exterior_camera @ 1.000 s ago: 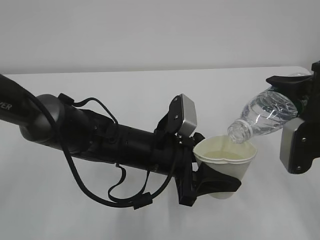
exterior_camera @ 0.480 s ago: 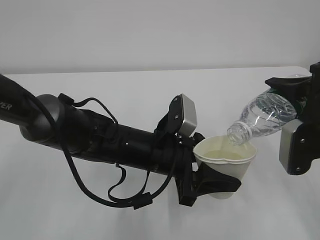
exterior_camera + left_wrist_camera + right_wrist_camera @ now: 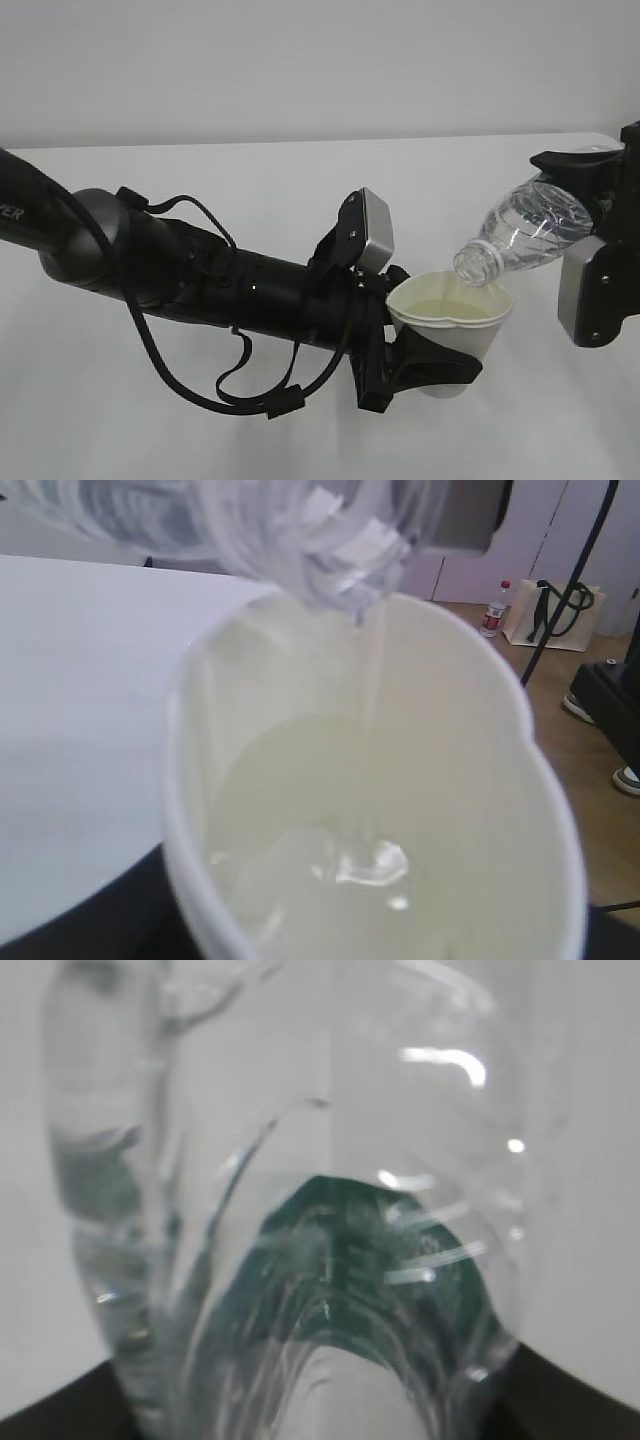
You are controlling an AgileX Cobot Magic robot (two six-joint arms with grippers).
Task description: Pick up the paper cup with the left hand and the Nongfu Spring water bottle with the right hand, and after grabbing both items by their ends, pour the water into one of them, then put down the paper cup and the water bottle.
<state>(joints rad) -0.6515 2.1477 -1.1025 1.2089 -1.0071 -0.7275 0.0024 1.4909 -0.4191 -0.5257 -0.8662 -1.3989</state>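
The white paper cup (image 3: pixel 452 322) is held just above the table, upright and slightly tilted, with my left gripper (image 3: pixel 438 364) shut on its lower end. The cup's rim (image 3: pixel 178 780) fills the left wrist view. Clear water (image 3: pixel 345 865) pools in its pale yellowish inside. The clear ribbed water bottle (image 3: pixel 528 230) is tipped mouth-down to the left, its open neck (image 3: pixel 335 540) right over the cup's far rim. A thin stream of water (image 3: pixel 372 720) falls from it. My right gripper (image 3: pixel 600 200) is shut on the bottle's bottom end. The green label (image 3: pixel 370 1260) shows through the base.
A bare white table (image 3: pixel 300 190) stretches under both arms to a white wall. Loose black cables (image 3: pixel 230 385) hang below the left arm. Past the table's edge, on the floor, are a bag (image 3: pixel 555 610), a small bottle (image 3: pixel 493 615) and a black stand.
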